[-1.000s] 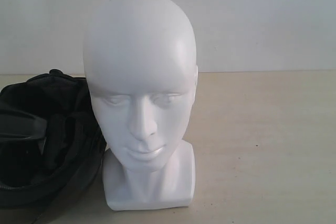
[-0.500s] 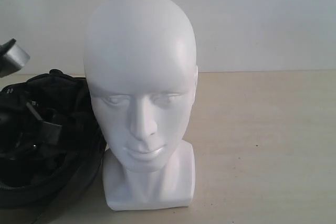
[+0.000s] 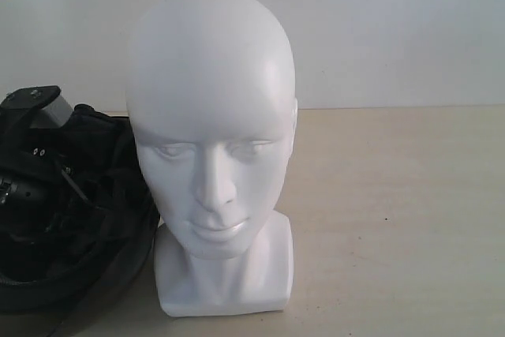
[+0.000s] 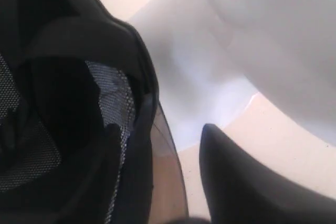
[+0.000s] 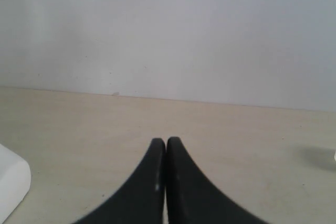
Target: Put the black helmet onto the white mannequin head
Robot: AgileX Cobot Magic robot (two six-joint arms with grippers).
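Observation:
The white mannequin head [image 3: 209,116] stands upright on its square base in the middle of the table, face toward the exterior camera. The black helmet [image 3: 95,219] lies to its left, opening up, with padded lining and straps showing. My left gripper [image 4: 160,129] is open and straddles the helmet's [image 4: 68,103] rim. One finger sits inside against the mesh lining; the other finger [image 4: 231,182] is outside, past the smoky visor [image 4: 169,156], with a gap to it. The mannequin head [image 4: 273,40] is close beyond. My right gripper [image 5: 166,141] is shut on nothing above the bare table.
The left arm's wrist block [image 3: 35,108] hangs over the helmet's back edge. A plain white wall [image 3: 394,29] runs behind the beige table [image 3: 394,219]. A corner of the mannequin's base [image 5: 11,182] shows in the right wrist view.
The left arm has come into view from the upper left and dropped onto the helmet. The mannequin head has not moved.

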